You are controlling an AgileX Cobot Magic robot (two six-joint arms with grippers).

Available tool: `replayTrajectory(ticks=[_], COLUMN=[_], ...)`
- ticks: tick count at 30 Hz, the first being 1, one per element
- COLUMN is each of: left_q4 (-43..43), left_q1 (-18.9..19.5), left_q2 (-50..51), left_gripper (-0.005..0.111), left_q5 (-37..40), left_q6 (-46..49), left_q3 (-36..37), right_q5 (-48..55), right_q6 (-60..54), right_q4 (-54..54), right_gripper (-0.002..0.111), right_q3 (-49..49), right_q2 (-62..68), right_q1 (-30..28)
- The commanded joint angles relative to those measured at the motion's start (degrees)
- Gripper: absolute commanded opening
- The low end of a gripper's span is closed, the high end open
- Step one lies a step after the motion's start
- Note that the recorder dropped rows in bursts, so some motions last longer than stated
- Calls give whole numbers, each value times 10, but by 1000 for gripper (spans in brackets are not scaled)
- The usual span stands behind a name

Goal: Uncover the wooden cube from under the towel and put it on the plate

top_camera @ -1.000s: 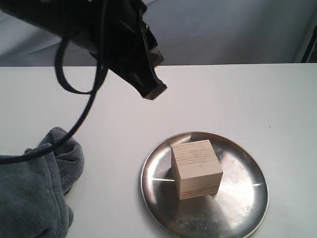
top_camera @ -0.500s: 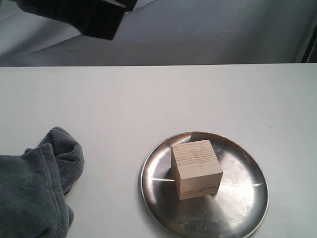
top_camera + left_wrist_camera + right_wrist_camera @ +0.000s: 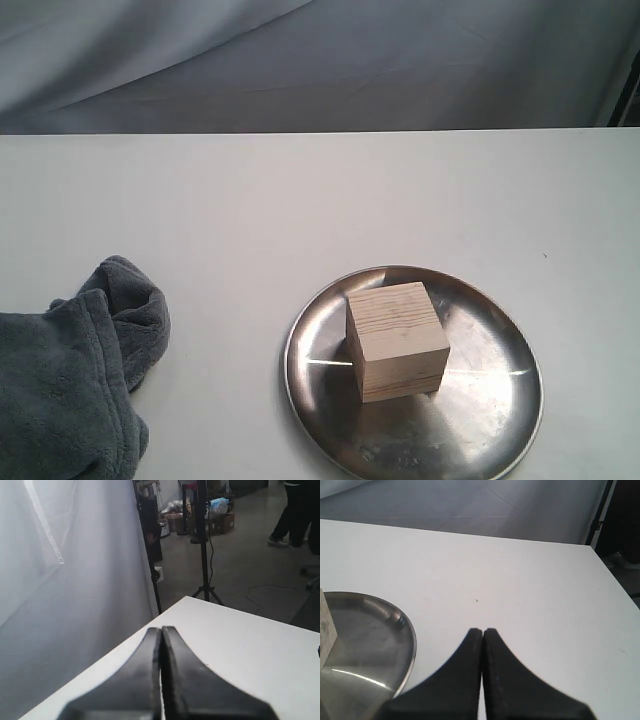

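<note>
- The pale cube-shaped wooden block [image 3: 397,340]: bare matt wood with dark grain lines on its top and sides.
- The round silver metal plate [image 3: 500,400]: glossy, mirror-like and scuffed, its rim gleaming beside the right gripper [image 3: 483,630] fingers.
- The dark grey fleece towel [image 3: 60,390]: plush matt cloth.
- The white table [image 3: 300,200]: smooth and matt.
- The left gripper [image 3: 161,630] fingers: dull black and finely textured.

The wooden cube [image 3: 396,340] sits on the plate [image 3: 485,395], a little left of the plate's middle in the exterior view. The plate lies on the table [image 3: 300,200] toward the front, right of centre. The towel [image 3: 70,390] lies bunched on the table at the front left, well apart from the plate. A curtain [image 3: 400,70] hangs behind the table's far edge. My right gripper [image 3: 483,631] hangs over the table near the plate's rim. Beyond the table edge ahead of my left gripper [image 3: 161,630], a tripod stand [image 3: 202,540] stands on the floor.
</note>
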Motion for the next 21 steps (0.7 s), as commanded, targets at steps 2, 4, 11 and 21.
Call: replayTrajectory(ticks=[2,4,11,21], left_q4=[10,-27,-42,8], left_q1=[-1,-1,-1,-1], left_q2=[-40,-47,-48,-48], left_gripper=[0,0,0,0], left_q5=[-11,-11,68,66], left_q6=[-7,-8,-6,-6], left_q3=[12,12,12,44], right_q5=[-5,-5,-5,-5], right_q6=[-2,-2,-2,-2], right_q4=[3,3,3,3], right_gripper=[0,0,0,0], right_q3=[2,2,2,2], right_q2=[-3,-3,-3,-3], right_q1=[1,1,1,1])
